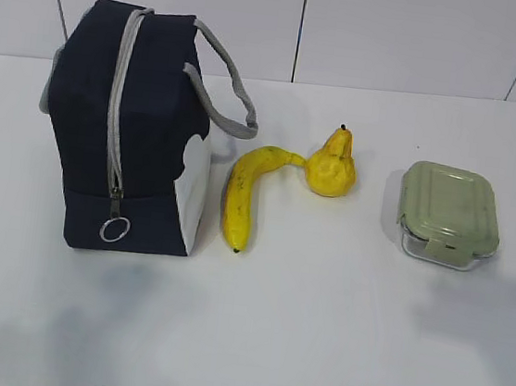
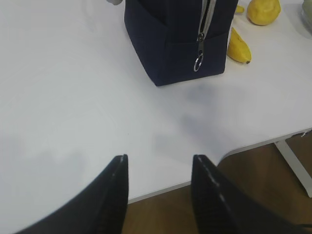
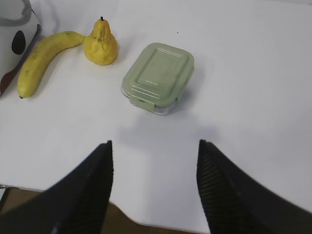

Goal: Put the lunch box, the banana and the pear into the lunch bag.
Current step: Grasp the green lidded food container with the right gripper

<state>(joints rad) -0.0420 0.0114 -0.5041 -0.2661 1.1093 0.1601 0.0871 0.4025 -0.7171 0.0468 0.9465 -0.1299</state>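
Each wrist camera caught two black, tapering fingers: both grippers wore matte fingers (image 3: 92, 190) with finely ribbed inner faces.

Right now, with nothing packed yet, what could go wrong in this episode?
1. The lunch bag appears zipped shut, its ring pull low at the front; it must be opened first, and tugging could tip or drag the bag.
2. The banana touches the pear at its stem end, so lifting one may roll the other.
3. The lunch box looks wide for the right gripper; its smooth lid could slip.
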